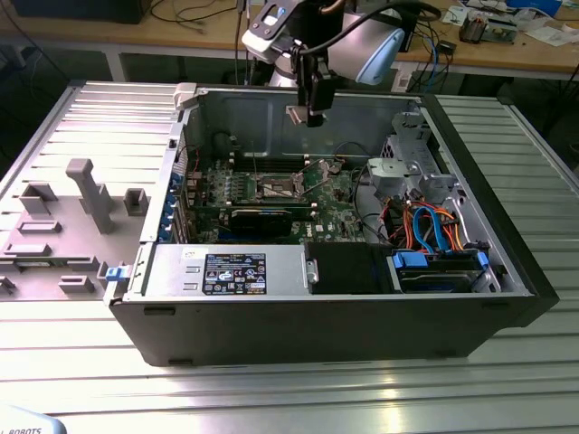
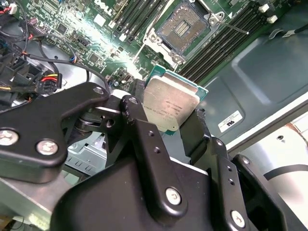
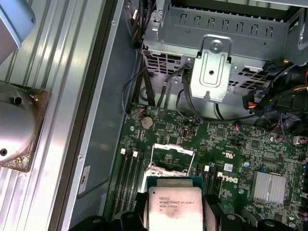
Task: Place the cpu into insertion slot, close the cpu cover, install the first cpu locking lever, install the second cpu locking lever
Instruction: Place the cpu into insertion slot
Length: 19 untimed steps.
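Ribbed bench [image 1: 271, 398]; desks [image 1: 525, 59]; cpu [image 2: 171, 108] in tool [image 2: 167, 115]

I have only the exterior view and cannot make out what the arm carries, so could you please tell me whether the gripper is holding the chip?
Observer: Yes. In the second wrist view the gripper is shut on the chip, gripping two opposite edges, with the silver top facing the camera.
Operator: Thank you. Is the socket ready to take it?
Observer: In the same view the socket is uncovered and empty, with its dark centre exposed.
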Motion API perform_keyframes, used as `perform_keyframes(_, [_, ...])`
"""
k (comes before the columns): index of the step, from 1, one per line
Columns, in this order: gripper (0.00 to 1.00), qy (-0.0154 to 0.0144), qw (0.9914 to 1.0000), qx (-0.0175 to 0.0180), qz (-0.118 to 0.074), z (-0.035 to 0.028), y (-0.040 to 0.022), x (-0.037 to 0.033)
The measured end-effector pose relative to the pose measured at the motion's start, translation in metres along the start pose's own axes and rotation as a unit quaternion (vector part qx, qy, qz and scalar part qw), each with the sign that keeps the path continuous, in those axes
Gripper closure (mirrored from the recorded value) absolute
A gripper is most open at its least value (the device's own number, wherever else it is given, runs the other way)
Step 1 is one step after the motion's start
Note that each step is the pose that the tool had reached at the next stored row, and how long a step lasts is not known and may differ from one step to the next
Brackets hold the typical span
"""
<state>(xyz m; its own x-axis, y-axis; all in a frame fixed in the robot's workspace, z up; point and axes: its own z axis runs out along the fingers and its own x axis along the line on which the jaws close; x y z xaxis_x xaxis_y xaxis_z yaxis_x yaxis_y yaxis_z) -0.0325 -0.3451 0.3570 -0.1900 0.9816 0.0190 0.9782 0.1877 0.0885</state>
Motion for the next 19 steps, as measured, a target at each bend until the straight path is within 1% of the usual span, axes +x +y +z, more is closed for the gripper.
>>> perform_keyframes(5, [0.46,-0.0016,0.99982,-0.0004,0.019,0.0003,0.0000,0.0000])
perform_keyframes(8, [0.46,-0.0023,0.99965,-0.0005,0.026,0.0003,0.0000,0.0000])
perform_keyframes(19, [0.46,-0.0025,0.99958,-0.0006,0.029,0.0003,0.0000,0.0001])
